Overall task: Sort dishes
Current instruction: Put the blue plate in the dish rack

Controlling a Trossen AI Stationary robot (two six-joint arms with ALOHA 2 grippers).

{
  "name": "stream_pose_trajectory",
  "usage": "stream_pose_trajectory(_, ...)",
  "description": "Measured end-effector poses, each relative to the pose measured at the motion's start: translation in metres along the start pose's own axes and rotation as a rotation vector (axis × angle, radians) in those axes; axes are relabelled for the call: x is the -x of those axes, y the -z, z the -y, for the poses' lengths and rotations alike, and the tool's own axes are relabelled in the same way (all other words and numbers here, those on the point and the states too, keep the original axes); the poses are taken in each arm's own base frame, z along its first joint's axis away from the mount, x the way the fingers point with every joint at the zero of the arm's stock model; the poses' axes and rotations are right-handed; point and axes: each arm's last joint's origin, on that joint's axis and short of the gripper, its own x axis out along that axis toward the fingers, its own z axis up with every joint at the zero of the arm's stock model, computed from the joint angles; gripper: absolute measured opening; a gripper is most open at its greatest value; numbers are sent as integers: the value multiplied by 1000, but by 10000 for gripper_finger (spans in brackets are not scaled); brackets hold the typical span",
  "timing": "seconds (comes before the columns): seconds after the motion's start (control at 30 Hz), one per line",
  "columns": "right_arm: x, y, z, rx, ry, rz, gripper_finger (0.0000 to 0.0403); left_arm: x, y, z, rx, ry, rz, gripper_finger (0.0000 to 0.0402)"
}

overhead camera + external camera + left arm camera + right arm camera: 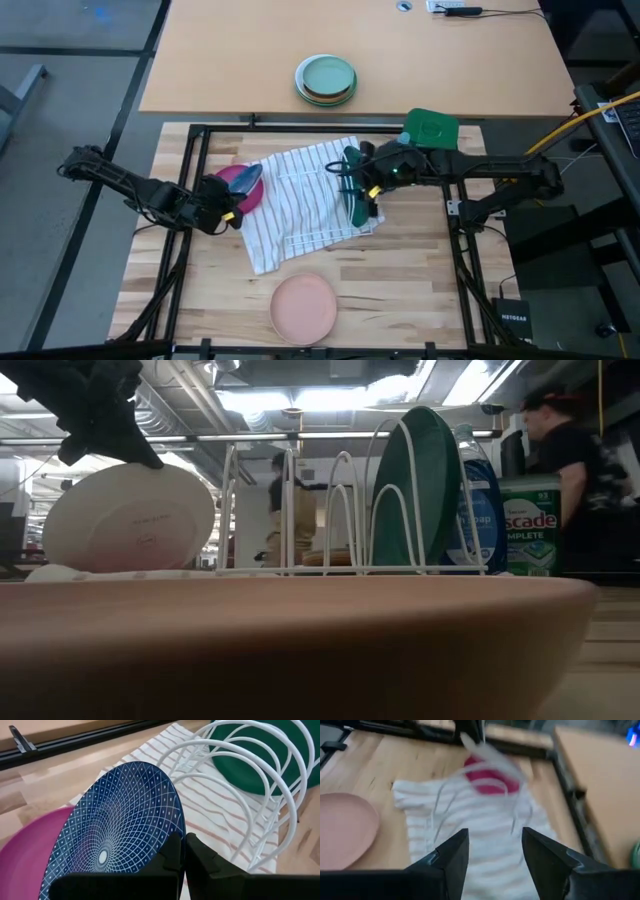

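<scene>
**Mia:** How many dishes are in the white rack [240, 785] so far?

**Ben:** Just one, I think. The big green plate [357, 195] stands up on its edge in the rack, on the striped towel [300, 205].

**Mia:** What is the left gripper [182, 862] doing?

**Ben:** Its fingers pinch the rim of the blue bowl [117, 832]. The bowl is tilted up off the table, just over the magenta plate [238, 178], beside the towel's left edge.

**Mia:** And the right gripper [495, 850]?

**Ben:** It hovers over the rack, near the green plate. Its fingers are spread apart and hold nothing.

**Mia:** What is left?

**Ben:** The bowl is not in the rack yet. The magenta plate lies flat. The pink plate [304, 307] lies alone at the front of the table. So three more, I guess.
</scene>
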Motion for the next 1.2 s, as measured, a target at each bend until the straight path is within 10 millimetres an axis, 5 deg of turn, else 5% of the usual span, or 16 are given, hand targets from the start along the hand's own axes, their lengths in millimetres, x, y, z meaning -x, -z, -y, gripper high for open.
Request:
stream_pose_trajectory(0.33, -72, -19, -1, 332, 65, 276, 186, 0, 1, 1, -26, 21, -29, 1)
stream_pose_trajectory(0.67, -138, -9, -10, 349, 98, 420, 186, 0, 2, 2, -56, 40, -59, 0)
stream_pose_trajectory(1.2, -142, -11, -76, 400, -56, 432, 186, 0, 4, -3, -94, 5, -79, 0)
